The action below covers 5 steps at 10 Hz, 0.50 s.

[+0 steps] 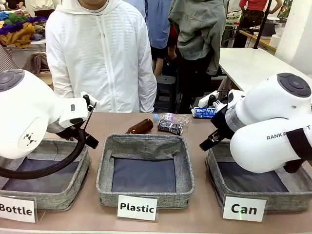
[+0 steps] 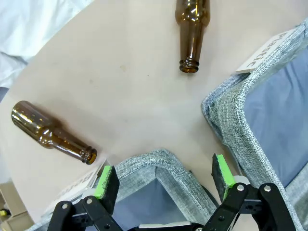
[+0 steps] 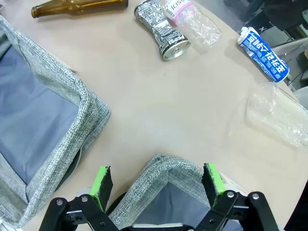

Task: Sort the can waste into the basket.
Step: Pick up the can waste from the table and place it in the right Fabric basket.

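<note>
The crushed dark can [image 1: 170, 127] [image 3: 161, 29] lies on its side at the table's far middle. The blue and white can [image 1: 204, 113] [image 3: 263, 53] lies farther right, near the far edge. The grey basket signed "Can" [image 1: 282, 200] stands at the front right. My right gripper [image 1: 205, 144] [image 3: 156, 183] hangs open over that basket's far left corner [image 3: 168, 171], holding nothing, well short of both cans. My left gripper [image 1: 91, 143] [image 2: 164, 180] is open too, above a corner of the "Bottle" basket [image 2: 154, 161].
The "Plastic" basket [image 1: 146, 195] [image 3: 82, 106] stands in the middle and the "Bottle" basket [image 1: 48, 195] at the left. Brown bottles [image 2: 192, 33] [image 2: 50, 134] and clear plastic bottles [image 3: 192, 19] [image 3: 276, 115] lie on the table. A person in white [image 1: 102, 53] stands at the far edge.
</note>
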Each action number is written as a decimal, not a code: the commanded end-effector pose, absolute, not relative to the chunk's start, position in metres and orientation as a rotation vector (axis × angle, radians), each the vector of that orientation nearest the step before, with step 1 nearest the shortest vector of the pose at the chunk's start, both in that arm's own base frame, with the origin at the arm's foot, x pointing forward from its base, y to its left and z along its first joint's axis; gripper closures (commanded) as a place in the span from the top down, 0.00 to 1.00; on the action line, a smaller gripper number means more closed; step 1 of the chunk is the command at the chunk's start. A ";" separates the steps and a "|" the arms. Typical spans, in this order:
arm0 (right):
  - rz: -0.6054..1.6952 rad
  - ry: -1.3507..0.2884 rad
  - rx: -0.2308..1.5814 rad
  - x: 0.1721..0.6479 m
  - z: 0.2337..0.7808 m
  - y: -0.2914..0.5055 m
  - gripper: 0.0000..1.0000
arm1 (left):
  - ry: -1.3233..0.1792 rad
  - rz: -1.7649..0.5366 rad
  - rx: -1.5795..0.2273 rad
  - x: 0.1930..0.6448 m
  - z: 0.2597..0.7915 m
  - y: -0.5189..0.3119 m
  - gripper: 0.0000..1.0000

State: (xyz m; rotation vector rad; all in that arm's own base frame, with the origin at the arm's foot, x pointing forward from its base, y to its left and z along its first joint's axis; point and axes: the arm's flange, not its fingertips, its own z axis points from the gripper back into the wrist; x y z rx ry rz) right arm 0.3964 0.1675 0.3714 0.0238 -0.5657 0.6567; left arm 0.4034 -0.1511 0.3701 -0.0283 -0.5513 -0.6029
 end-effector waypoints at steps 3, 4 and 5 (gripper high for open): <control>0.657 -0.566 0.024 0.396 0.371 0.167 1.00 | -0.551 -0.603 -0.028 0.403 0.370 -0.151 1.00; 0.657 -0.566 0.024 0.396 0.371 0.167 1.00 | -0.551 -0.603 -0.028 0.403 0.370 -0.151 1.00; 0.657 -0.566 0.024 0.396 0.371 0.167 1.00 | -0.551 -0.603 -0.028 0.403 0.370 -0.151 1.00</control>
